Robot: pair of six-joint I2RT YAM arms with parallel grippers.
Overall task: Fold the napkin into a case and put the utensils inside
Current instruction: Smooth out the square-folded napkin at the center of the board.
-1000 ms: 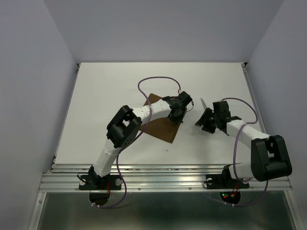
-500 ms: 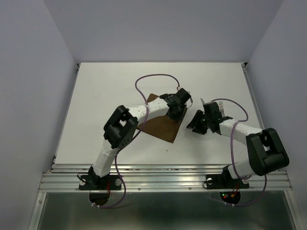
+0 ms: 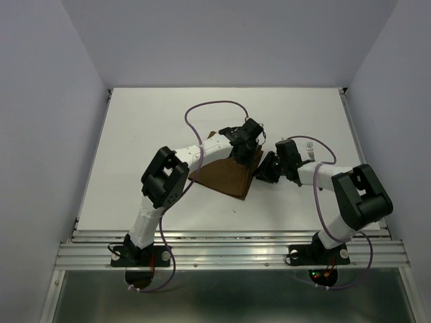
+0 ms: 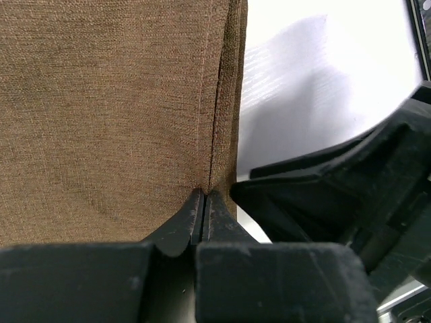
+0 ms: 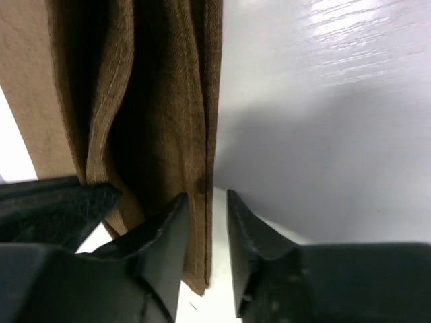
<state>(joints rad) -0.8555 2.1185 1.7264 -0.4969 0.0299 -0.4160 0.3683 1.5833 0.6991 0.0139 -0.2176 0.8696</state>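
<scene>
The dark brown napkin [image 3: 222, 176] lies folded at mid-table, its right edge raised. My left gripper [image 3: 248, 145] is shut on that edge; in the left wrist view the fingertips meet on the hem [image 4: 204, 195] and the cloth [image 4: 108, 114] spreads away beyond them. My right gripper [image 3: 267, 168] is open at the same edge. Its fingers [image 5: 168, 222] straddle the outer cloth layer [image 5: 202, 134], with a gap still showing on the right side. A silver fork [image 3: 310, 148] lies right of the right gripper. The knife is hidden.
The white table [image 3: 155, 128] extends around the napkin. Both arms crowd together over its right edge, and the right gripper's black body [image 4: 350, 195] fills the left wrist view's right side. Purple cables [image 3: 215, 108] loop above the arms.
My right gripper has moved left to the napkin's right edge and its jaws have narrowed around the cloth. The left gripper stays pinched on the edge, shifted slightly farther away.
</scene>
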